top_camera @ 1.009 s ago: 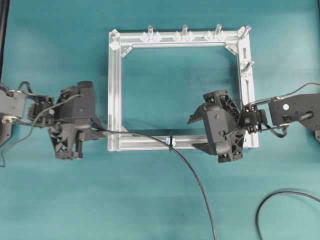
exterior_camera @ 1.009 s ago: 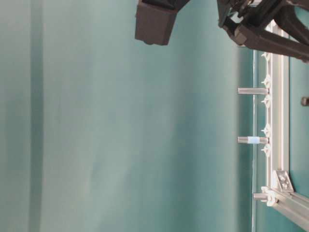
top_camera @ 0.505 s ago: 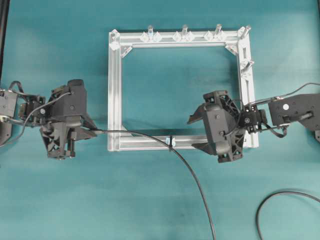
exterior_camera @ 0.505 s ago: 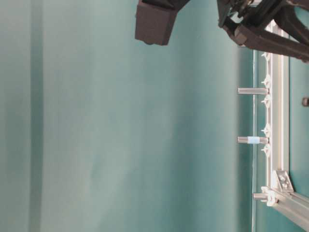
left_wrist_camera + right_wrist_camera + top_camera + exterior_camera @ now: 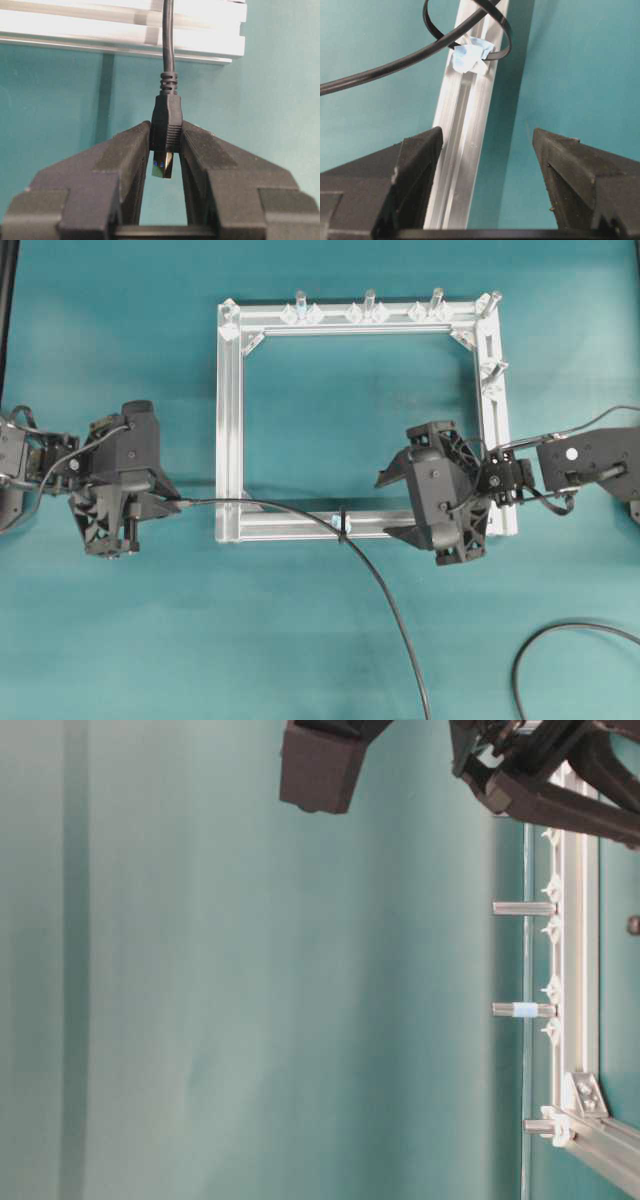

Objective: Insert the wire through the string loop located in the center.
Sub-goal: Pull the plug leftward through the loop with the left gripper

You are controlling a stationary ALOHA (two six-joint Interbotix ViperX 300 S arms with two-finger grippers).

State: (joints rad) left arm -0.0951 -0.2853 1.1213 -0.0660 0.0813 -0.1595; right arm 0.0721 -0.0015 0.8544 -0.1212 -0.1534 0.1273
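The teal counter (image 5: pixel 320 640) carries a square silver frame (image 5: pixel 228 420) of aluminium bars, with short upright posts (image 5: pixel 369 300) along its far bar and at the right corner.

The right arm (image 5: pixel 590 460) reaches in from the right edge, and its tool (image 5: pixel 395 505) hangs over the frame's near right corner with the jaws spread wide and nothing between them. In the right wrist view both fingers (image 5: pixel 415 160) stand well apart, one on each side of the near bar (image 5: pixel 465 150).

The left arm (image 5: pixel 30 455) sits at the left edge, and its tool (image 5: pixel 165 502) is outside the frame, just off the near left corner. It is clenched on the wire's plug (image 5: pixel 166 127); in the left wrist view the black plug body is pinched between the two fingers (image 5: pixel 125 160), with the metal tip (image 5: pixel 162 167) pointing back into the gap.

The wire (image 5: pixel 390 610) runs from that plug across the near left corner, passes through the loop (image 5: pixel 341 520) at the middle of the near bar, then curves away to the bottom edge.

The loop stands upright across the bar with a pale blue fitting (image 5: pixel 467 55) at its base, and the wire crosses inside the ring.
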